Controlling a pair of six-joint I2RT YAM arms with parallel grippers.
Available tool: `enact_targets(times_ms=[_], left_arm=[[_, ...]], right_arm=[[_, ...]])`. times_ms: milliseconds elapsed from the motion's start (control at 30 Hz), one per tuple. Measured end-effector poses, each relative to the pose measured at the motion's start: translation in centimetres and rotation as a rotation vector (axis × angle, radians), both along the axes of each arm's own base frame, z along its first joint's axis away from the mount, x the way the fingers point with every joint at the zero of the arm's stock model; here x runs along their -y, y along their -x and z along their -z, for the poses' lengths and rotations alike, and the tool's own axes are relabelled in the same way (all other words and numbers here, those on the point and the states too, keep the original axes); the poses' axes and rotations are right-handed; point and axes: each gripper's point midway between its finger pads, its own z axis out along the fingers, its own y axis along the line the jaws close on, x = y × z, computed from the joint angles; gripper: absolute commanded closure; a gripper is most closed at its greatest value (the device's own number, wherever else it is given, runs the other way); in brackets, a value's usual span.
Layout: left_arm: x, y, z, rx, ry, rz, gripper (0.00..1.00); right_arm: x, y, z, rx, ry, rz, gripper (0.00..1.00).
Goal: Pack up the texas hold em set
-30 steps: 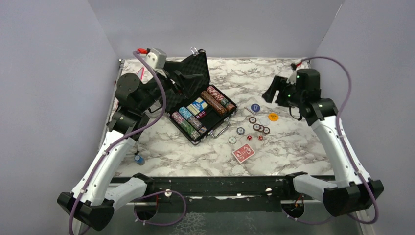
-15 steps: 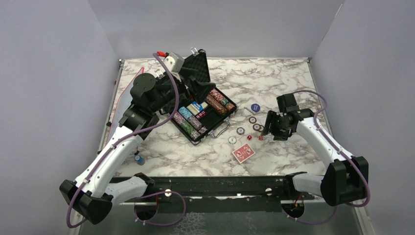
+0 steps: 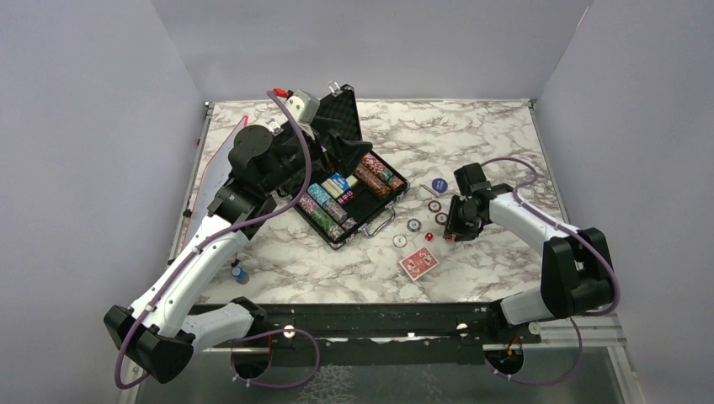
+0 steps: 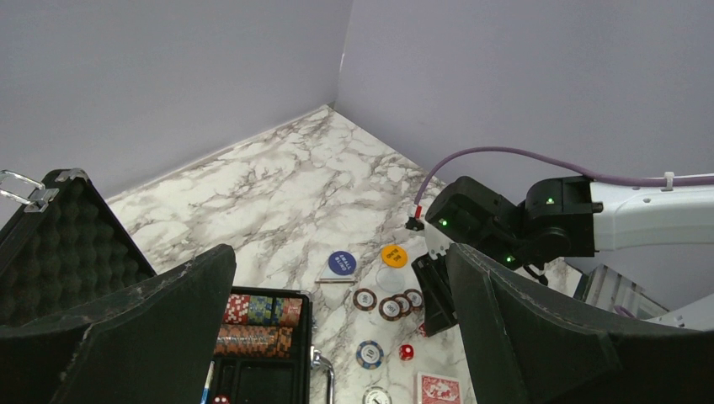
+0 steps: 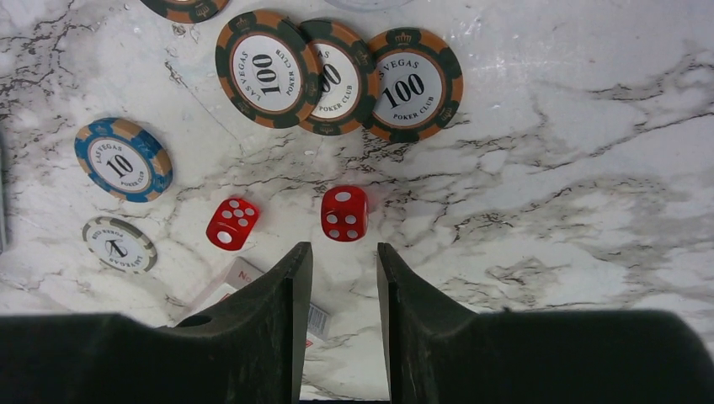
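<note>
The black silver-edged briefcase (image 3: 368, 204) lies open, with rows of chips (image 3: 322, 206) in its foam tray. My left gripper (image 3: 337, 153) hangs open and empty above it; in the left wrist view (image 4: 341, 252) its jaws stand wide apart. Loose chips (image 3: 434, 206), a blue disc (image 3: 438, 184), red dice (image 3: 428, 236) and red-backed cards (image 3: 418, 263) lie right of the case. My right gripper (image 3: 452, 229) is low over the table, closing and still empty. In the right wrist view (image 5: 343, 249) one red die (image 5: 343, 213) lies just beyond its fingertips, another die (image 5: 232, 224) to the left. An orange disc (image 4: 394, 255) lies by the right arm.
Three overlapping 100 chips (image 5: 337, 76) and a blue 10 chip lie beyond the dice, and a white chip lies left of them. The red-edged white board (image 3: 210, 172) leans at the far left. A small blue-tipped tool (image 3: 240, 273) lies near the front left edge.
My right arm has swung down and toward the front from the back right, and its gripper now sits just behind the dice. My left gripper has moved right over the case, then stayed still.
</note>
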Motion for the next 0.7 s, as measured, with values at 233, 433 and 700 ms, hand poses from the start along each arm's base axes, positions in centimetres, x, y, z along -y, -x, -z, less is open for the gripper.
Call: enact_targets(times_ms=[233,433,700], left_arm=[[-0.1,-0.1,0.0,-0.002,0.0,-0.007,0.01],[-0.1,-0.2,0.1,-0.003,0.0,-0.013,0.01],[0.0,-0.5,0.5,-0.013,-0.007,-0.019,0.01]], right_arm=[[0.2,-0.3,0.8,-0.002,0.055,-0.002,0.66],[0.4,-1.1,1.1,0.019,0.07,-0.009,0.67],[0.3,-1.7,1.3,0.037,0.073,-0.03,0.85]])
